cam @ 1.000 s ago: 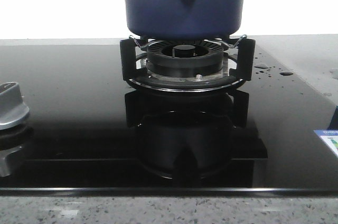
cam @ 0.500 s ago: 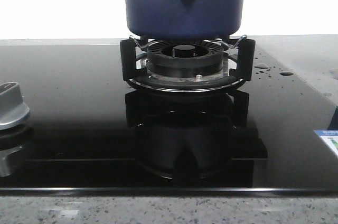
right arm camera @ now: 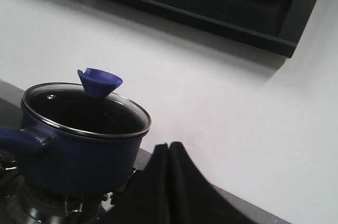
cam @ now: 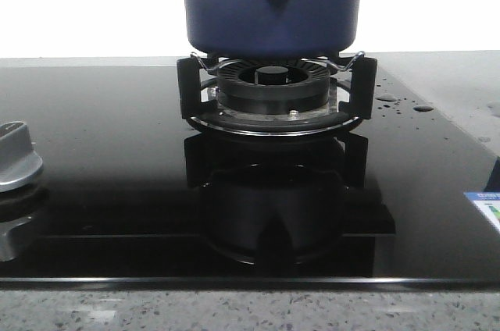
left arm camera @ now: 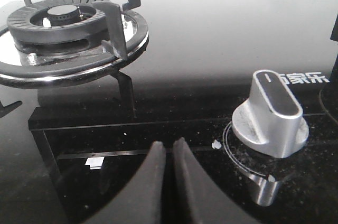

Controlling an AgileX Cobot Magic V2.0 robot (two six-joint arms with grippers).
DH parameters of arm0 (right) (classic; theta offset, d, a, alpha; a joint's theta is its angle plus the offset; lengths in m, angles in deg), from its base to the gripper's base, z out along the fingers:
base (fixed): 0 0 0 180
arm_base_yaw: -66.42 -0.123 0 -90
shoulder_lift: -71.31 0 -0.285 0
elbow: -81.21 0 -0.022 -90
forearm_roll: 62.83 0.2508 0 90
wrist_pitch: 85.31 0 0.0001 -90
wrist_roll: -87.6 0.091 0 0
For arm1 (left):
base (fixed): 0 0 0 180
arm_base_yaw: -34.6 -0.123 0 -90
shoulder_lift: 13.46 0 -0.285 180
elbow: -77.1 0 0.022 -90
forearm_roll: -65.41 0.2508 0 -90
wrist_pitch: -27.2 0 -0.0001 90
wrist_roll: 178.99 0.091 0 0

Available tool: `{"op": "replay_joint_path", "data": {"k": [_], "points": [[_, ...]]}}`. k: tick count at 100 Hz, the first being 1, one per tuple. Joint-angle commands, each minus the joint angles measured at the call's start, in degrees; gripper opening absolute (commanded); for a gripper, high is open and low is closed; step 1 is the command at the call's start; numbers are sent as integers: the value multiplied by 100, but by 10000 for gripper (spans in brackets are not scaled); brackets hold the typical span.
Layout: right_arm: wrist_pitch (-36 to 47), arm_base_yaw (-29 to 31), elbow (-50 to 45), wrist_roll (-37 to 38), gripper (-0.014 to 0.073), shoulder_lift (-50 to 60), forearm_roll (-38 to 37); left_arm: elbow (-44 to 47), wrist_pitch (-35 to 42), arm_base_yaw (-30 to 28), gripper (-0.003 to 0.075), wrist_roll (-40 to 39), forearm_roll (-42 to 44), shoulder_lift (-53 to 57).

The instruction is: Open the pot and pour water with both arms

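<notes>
Nearest, the left gripper (left arm camera: 168, 152) hangs pressed together and empty above the glossy black glass worktop (cam: 101, 151), beside a silver knob (left arm camera: 270, 115). Farther back, the dark navy-blue round pot (cam: 272, 3) sits on the black burner grate (cam: 273, 101) — glass lid (right arm camera: 87, 110) on. The right gripper (right arm camera: 169, 155), also pressed together, waits near it — probably to take the blue lid knob (right arm camera: 99, 81).

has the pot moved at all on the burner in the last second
No. In the front view the pot sits at the same spot over the black ribbed burner ring and its pan supports as one second ago.
</notes>
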Motion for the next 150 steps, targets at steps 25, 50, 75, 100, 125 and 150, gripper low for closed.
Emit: {"op": "replay_joint_path", "data": {"k": [25,50,75,100,125,150], "points": [[-28,-7,143,-35,-64,-46,107,258,275,16,-20,-13,-49,184],[-1014,-69,5,-35,-64,-46,334,258,275,16,-20,-13,-49,184],[-2934,-495,-635,-4832,-64,301,5762,258,286,16,-20,-13,-49,184],[-2996,-100,-1804,-5265,-64,1366,6610,258,298,16,-20,-13,-49,184],[-2912,351,-2381,-5265,-64,1891,7072,258,298,16,-20,-13,-49,184],[-3875,351,-2381,-5265,-64,1996,7126,258,298,16,-20,-13,-49,184]]}}
